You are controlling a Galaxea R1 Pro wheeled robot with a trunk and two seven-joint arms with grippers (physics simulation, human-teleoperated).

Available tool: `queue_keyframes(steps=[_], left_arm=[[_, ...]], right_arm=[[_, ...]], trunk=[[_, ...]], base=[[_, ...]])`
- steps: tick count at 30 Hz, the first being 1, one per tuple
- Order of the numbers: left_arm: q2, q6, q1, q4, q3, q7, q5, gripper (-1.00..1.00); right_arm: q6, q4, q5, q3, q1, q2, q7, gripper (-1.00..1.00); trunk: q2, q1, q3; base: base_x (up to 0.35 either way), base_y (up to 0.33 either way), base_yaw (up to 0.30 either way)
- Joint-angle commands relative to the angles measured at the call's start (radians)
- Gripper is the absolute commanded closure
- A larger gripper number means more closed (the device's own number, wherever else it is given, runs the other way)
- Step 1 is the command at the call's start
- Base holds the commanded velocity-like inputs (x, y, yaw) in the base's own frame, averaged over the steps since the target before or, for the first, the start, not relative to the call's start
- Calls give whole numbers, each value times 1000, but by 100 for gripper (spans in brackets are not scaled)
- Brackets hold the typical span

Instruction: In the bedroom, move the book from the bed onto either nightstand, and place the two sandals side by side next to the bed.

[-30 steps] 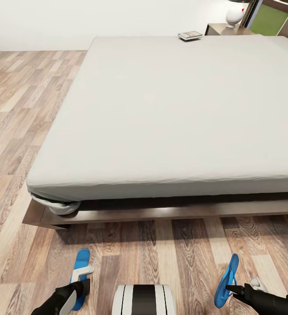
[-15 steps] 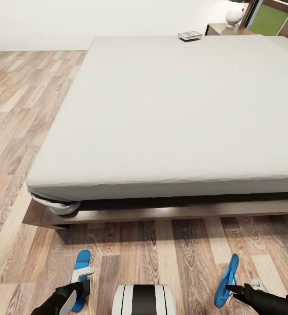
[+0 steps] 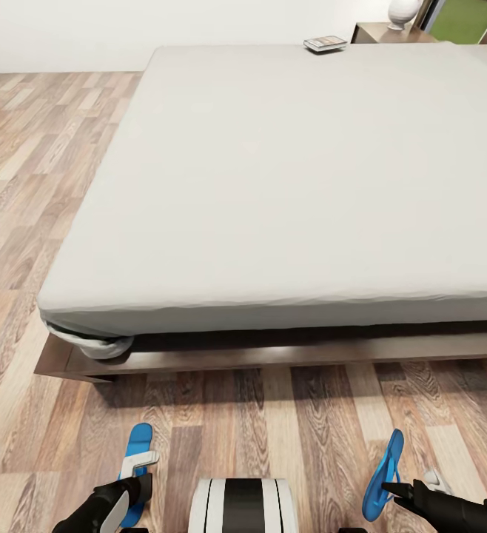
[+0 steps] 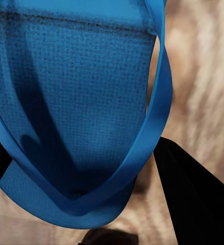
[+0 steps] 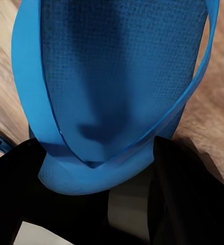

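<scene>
The pale-grey bed (image 3: 288, 178) on its dark wooden frame takes up most of the head view. The book (image 3: 325, 44) lies at its far edge, close to the nightstand (image 3: 385, 32). Low in the head view, over the plank floor in front of the bed, my left gripper (image 3: 140, 475) is shut on one blue sandal (image 3: 135, 451), which lies roughly flat. My right gripper (image 3: 390, 490) is shut on the other sandal (image 3: 385, 465), which stands tilted on its edge. In the left wrist view the sandal (image 4: 76, 92) sits between the black fingers (image 4: 193, 199). The right wrist view shows the sole and strap of its sandal (image 5: 117, 76).
A white rounded lamp base (image 3: 405, 10) stands on the nightstand, with a green panel (image 3: 462, 18) behind it. Wood-plank floor (image 3: 29, 163) runs along the bed's left side and in front of the frame (image 3: 288, 354). My white and black trunk (image 3: 240, 507) shows between the arms.
The whole picture has shifted as the head camera tilted; the bed's far edge now sits higher in view. Both arms and the sandals hold the same places.
</scene>
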Motion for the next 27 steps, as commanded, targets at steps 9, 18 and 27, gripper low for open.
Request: queue_keyframes(steps=[9, 18, 27], left_arm=[[0, 5, 0, -2, 1, 2, 9, 100], [-1, 5, 0, -2, 0, 2, 8, 100], [0, 5, 0, -2, 2, 2, 9, 100]], right_arm=[[8, 0, 7, -7, -1, 1, 6, 100], [8, 0, 7, -7, -1, 1, 6, 100], [8, -1, 7, -7, -1, 1, 6, 100]], trunk=[[0, 0, -1], [0, 0, -1], [-1, 1, -8]], base=[[41, 0, 0], [68, 0, 0], [9, 0, 0]])
